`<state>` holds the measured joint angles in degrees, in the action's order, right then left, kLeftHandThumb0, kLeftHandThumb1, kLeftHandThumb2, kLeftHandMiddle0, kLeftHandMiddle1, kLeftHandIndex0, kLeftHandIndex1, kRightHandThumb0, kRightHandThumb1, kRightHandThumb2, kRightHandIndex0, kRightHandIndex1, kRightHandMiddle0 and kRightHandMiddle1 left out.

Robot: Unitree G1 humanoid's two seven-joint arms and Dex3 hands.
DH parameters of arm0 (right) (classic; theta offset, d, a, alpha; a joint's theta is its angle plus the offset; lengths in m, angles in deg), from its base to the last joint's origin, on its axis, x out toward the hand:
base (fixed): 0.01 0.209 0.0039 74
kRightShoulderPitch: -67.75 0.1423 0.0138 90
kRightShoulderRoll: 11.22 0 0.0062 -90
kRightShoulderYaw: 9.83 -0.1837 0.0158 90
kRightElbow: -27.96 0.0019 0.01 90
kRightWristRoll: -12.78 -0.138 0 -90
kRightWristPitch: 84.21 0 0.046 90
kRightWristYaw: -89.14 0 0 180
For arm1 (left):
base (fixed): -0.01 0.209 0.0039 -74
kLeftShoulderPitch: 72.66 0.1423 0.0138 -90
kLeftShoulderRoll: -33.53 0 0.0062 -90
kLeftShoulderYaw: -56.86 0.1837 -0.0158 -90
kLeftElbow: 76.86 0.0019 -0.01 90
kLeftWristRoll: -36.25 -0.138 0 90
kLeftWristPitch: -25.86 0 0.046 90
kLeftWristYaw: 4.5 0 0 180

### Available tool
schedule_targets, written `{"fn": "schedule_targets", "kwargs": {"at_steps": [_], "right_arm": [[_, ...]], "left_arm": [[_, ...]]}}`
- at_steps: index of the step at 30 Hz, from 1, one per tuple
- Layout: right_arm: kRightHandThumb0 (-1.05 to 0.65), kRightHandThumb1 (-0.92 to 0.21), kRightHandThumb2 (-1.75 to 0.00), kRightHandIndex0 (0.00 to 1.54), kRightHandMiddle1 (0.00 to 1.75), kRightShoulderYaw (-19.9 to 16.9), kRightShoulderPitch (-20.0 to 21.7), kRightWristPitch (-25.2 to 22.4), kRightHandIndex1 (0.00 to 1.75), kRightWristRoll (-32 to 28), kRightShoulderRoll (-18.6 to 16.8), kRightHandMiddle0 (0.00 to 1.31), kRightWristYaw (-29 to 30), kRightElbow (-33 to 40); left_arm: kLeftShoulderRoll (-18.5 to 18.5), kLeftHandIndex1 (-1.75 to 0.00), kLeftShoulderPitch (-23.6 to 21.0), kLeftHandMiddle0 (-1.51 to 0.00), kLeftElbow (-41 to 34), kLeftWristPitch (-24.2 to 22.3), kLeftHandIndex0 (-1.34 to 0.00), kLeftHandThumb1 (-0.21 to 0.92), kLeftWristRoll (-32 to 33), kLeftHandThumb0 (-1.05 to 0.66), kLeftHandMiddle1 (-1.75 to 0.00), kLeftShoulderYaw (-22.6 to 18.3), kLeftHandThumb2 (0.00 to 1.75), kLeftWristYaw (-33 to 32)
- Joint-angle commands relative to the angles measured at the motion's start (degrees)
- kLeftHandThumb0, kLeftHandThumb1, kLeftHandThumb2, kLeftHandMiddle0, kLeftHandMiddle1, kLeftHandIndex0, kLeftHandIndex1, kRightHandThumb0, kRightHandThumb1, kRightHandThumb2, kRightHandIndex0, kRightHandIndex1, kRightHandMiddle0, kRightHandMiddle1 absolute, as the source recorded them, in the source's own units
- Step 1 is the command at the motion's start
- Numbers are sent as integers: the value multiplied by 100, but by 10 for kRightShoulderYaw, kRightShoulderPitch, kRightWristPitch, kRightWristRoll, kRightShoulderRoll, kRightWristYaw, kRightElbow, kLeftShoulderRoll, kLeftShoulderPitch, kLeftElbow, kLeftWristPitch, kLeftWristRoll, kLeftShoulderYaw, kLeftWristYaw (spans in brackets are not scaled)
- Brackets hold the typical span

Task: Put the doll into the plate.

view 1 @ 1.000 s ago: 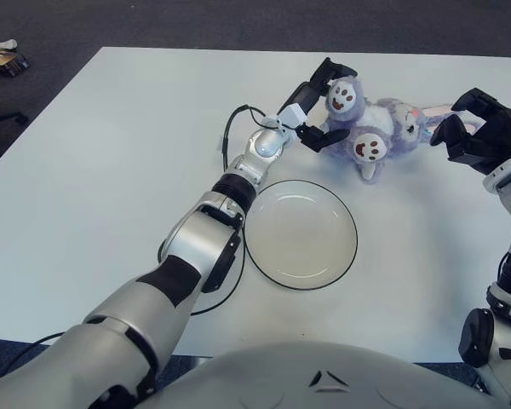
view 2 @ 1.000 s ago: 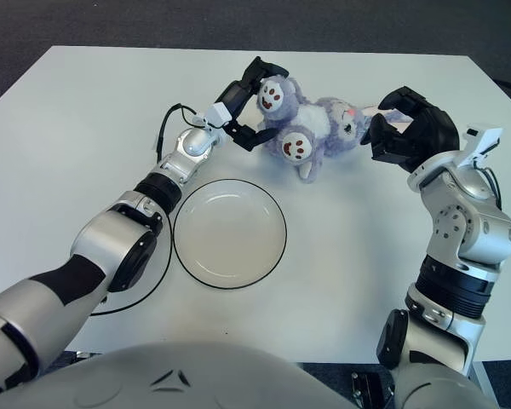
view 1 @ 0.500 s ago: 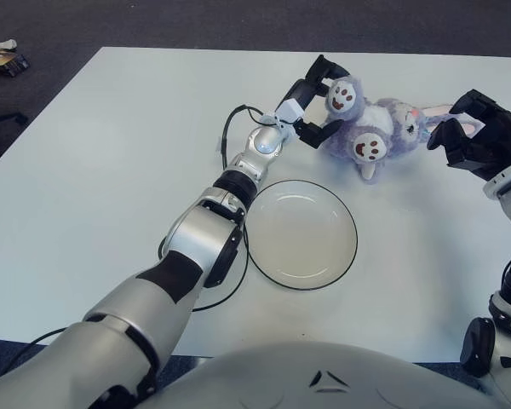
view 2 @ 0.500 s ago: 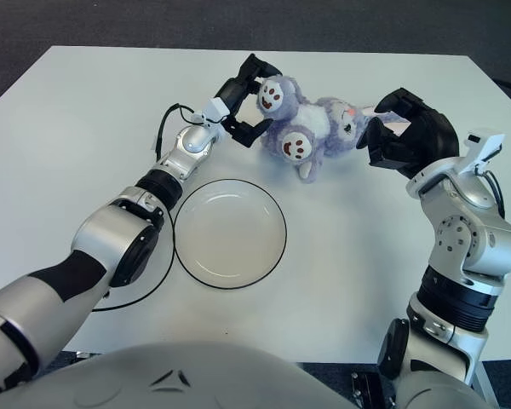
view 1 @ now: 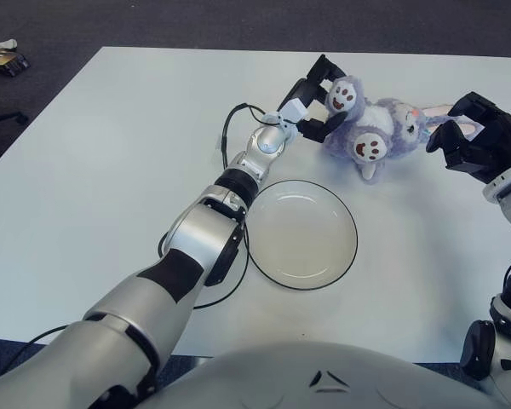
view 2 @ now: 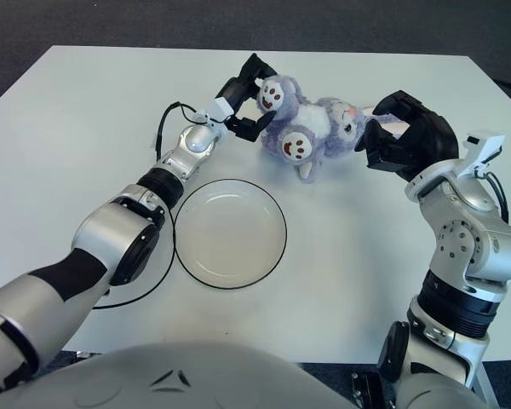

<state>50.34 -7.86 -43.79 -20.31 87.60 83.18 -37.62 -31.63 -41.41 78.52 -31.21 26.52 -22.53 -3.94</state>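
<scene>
A purple plush doll (view 1: 376,128) lies on the white table, its two white-soled feet turned toward me and its pink-lined ears pointing right. My left hand (view 1: 322,98) is at its left side, fingers over the upper foot and thumb pressed in below the leg. My right hand (view 1: 453,128) hovers just right of the doll's ears, its fingers curved and spread around nothing. The round white plate (view 1: 300,234) with a dark rim sits in front of the doll, nothing in it.
A black cable (view 1: 230,141) loops along the left forearm and around the plate's left side. The table's far edge (view 1: 264,49) runs just behind the doll. A small object (view 1: 4,60) lies on the dark floor at far left.
My left hand's thumb has drawn in against the doll's leg, tightening the hold. The right hand has edged slightly nearer the ears. Doll and plate have stayed in place.
</scene>
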Motion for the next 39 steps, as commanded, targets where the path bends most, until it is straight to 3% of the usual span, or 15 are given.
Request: {"fn": "schedule_targets", "kwargs": {"at_steps": [1, 10, 20, 23, 26, 30, 39], "right_arm": [[-1, -12, -155, 75, 174, -8, 0, -8, 174, -15, -4, 54, 6, 10], [-1, -5, -160, 79, 165, -7, 0, -16, 175, -27, -3, 65, 18, 23], [-1, -6, -157, 77, 161, -4, -1, -22, 175, -33, -6, 67, 30, 35], [-1, -7, -156, 77, 160, -6, 0, -27, 175, -40, -7, 67, 33, 37], [-1, -7, -156, 77, 160, -7, 0, -29, 175, -43, -8, 67, 37, 39], [-1, -8, -155, 77, 160, -6, -1, -30, 175, -44, -8, 66, 44, 45], [-1, -10, -154, 76, 164, -10, -5, -28, 175, -51, -14, 62, 55, 55]], "left_arm": [[51, -175, -21, -46, 1, -8, -17, 60, 0, 39, -163, 0, 87, -2], [62, -175, -25, -39, 4, -13, -20, 64, 8, 38, -169, -3, 85, 3], [71, -171, -26, -33, 2, -9, -12, 67, 7, 37, -174, 1, 85, 1], [73, -160, -24, -11, 2, 1, -11, 31, 13, 25, -155, 0, 123, 10], [73, -155, -24, -3, 1, 4, -10, 18, 8, 21, -139, 4, 138, 11], [69, -147, -25, -1, 0, 2, -6, 10, 2, 21, -115, 12, 145, 14], [68, -131, -26, 0, -11, -19, 0, 7, -9, 15, -78, 30, 144, 18]]}}
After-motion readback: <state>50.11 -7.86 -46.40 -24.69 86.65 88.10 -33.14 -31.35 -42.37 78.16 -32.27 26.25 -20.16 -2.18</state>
